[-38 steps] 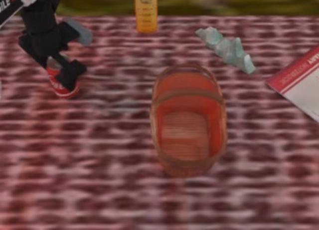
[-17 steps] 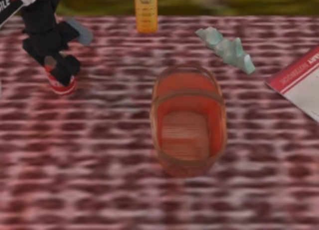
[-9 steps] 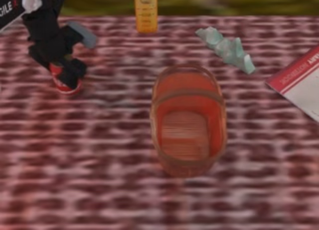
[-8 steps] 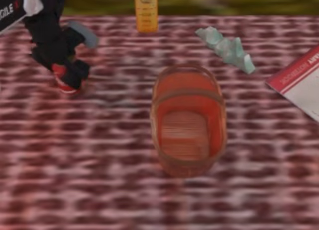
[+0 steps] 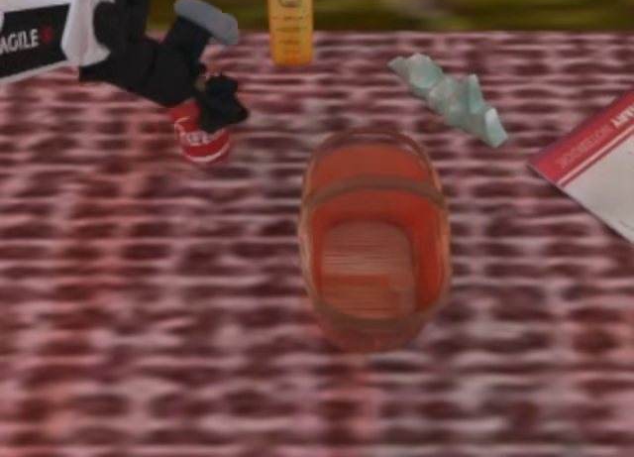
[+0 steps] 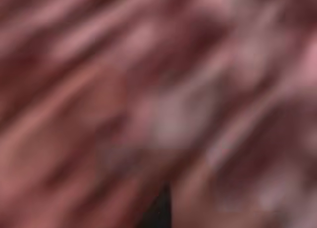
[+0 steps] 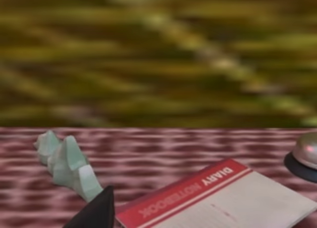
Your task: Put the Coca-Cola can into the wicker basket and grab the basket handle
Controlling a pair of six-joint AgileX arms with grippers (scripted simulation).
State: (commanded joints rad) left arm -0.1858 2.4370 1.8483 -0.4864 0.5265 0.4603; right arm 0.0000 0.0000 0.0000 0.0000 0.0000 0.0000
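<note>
While my left hand (image 5: 213, 110) is clamped on the Coca-Cola can (image 5: 201, 140) w/ the wicker basket (image 5: 374, 241) well off to its right, thin slick walls prob want gentle mid-body grip.

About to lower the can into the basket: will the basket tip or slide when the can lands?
Probably not tip: the basket is wide, low and oval, far larger than the can in the left tool. It may slide a little, since it rests loose on the patterned cloth. Its woven wall likely gives slightly, and the thin handle may flex if bumped.
</note>
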